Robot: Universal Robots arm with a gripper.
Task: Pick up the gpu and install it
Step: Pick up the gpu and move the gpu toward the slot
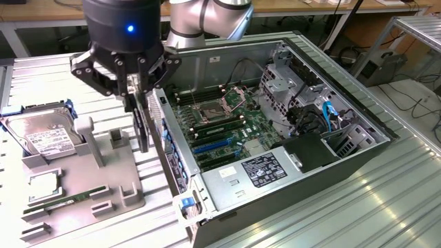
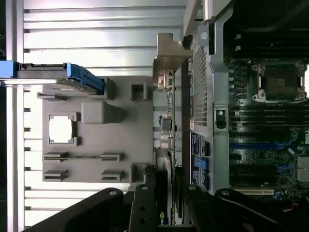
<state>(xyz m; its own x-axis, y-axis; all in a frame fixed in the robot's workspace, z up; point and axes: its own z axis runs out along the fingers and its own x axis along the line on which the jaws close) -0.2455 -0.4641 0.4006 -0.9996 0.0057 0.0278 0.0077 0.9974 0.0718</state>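
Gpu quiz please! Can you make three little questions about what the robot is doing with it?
1. True or false: the gripper holds the gpu up in the air.
2. Where is the hard drive? A) standing on the grey tray B) on the floor C) in the gripper
3. Fill in: the computer case has its side ____, so you see the boards inside.

Key: 1 true; 2 A; 3 open.
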